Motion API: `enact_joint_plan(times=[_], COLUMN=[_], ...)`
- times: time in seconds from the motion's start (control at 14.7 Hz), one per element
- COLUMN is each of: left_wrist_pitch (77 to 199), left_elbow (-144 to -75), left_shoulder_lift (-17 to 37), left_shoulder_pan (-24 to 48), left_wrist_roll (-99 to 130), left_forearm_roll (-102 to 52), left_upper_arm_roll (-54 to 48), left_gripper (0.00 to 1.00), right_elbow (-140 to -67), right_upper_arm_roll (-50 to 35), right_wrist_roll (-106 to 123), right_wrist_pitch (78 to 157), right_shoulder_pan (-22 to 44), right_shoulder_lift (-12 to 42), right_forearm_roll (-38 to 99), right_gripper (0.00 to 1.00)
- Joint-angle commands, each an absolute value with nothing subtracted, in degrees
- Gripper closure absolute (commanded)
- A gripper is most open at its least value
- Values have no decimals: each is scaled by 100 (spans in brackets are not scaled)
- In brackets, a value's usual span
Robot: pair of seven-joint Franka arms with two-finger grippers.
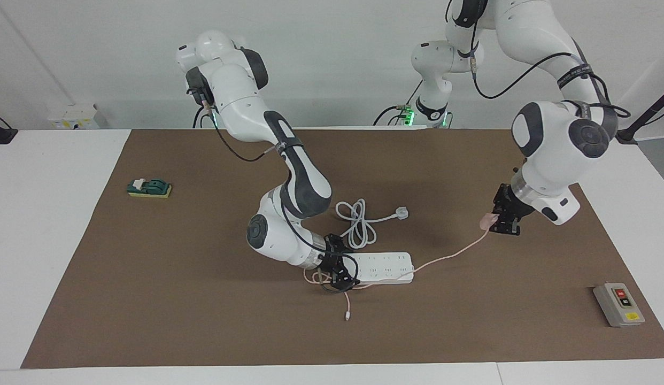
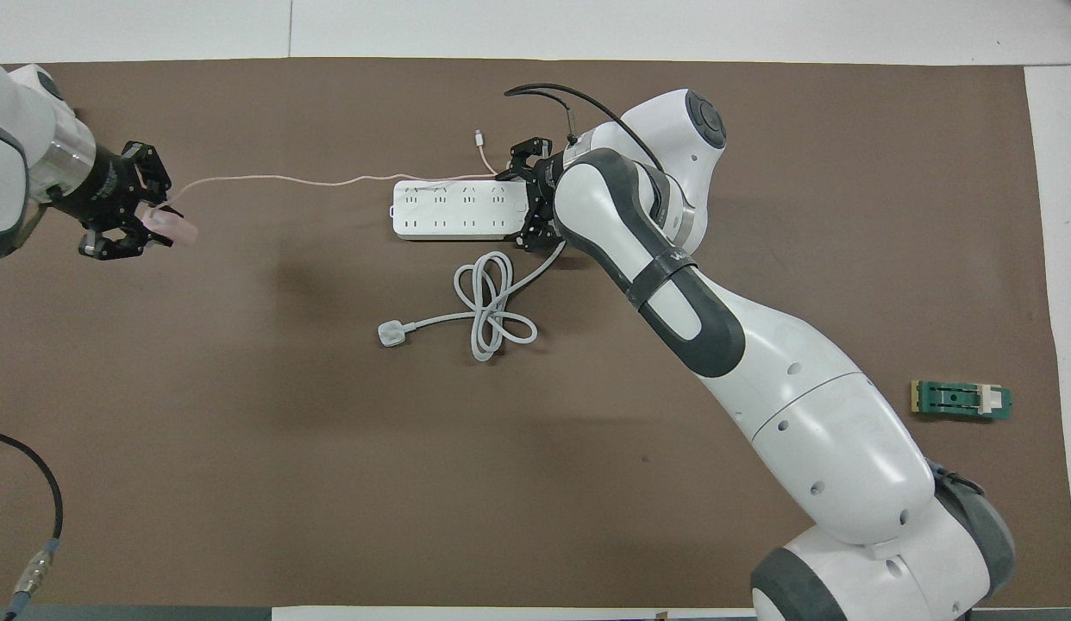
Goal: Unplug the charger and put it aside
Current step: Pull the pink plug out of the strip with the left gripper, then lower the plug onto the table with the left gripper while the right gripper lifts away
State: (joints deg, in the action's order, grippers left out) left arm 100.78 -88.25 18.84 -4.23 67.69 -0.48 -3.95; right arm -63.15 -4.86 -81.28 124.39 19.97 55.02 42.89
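Charger [image 1: 489, 219]: a small pale pink cube, out of its socket and held in the air over bare brown mat toward the left arm's end of the worktop [image 1: 150, 299], well apart from the power strip [image 1: 384, 267].
Cable [image 1: 449, 256]: thin and pink, it runs from the charger down to the strip, drapes along the strip's edge, and ends in a small loose connector [image 1: 347, 316] lying on the mat.
Left claw [image 1: 504, 220]: clamped on the charger, fingertips narrow around the cube.
Right claw [image 1: 340, 267]: low at the end of the power strip, apparently steadying it; whether its fingers pinch anything cannot be told.
Step in hand: carrying the freed charger aside.
Doing it well: judging by the nearly straight cable, the left arm should lower the charger gently onto open mat without pulling further, so the cable does not drag the strip, and spread the fingers only once the cube rests flat.
Facing view shows: the charger's height above the mat and the cable's sag down to the strip.
Overhead view shows: the cable [image 2: 285, 180] stretched in an almost straight line from the charger [image 2: 175, 228] in the left claw [image 2: 126, 216] to the strip [image 2: 454, 210], where the right claw [image 2: 529, 203] sits.
Other items: a coiled white cord [image 1: 358, 222] with its plug, a grey switch box [image 1: 618, 303] and a green block [image 1: 149, 187], all untouched.
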Motion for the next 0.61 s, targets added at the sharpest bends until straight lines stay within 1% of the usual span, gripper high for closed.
enact_joint_plan(times=[0.0, 0.14, 0.27, 0.41, 0.54], left_wrist_pitch=[9765, 9790, 10114, 10702, 11169], left_elbow=[-9062, -9114, -9403, -9972, -10422], left_shoulder_lift=[1521, 1494, 1398, 1214, 1073], left_shoulder_pan=[-956, -1229, -1222, -1143, -1011], left_wrist_roll=[5821, 5529, 5458, 5475, 5502], left_forearm_roll=[-149, -228, -264, -264, -272], left_upper_arm_roll=[-448, -457, -448, -457, -475], left_gripper=[100, 100, 100, 100, 100], right_elbow=[-6091, -6100, -6248, -6458, -6749], right_upper_arm_roll=[-439, -439, -396, -273, -115], right_wrist_roll=[-8174, -8174, -8183, -8183, -8174], right_wrist_pitch=[12464, 12393, 12218, 12129, 11884], right_shoulder_pan=[2022, 1943, 1925, 1916, 1872], right_shoulder_lift=[5617, 5407, 5169, 4879, 4458], right_forearm_roll=[4192, 4175, 4175, 4166, 4166], right_gripper=[0, 0, 0, 0, 0])
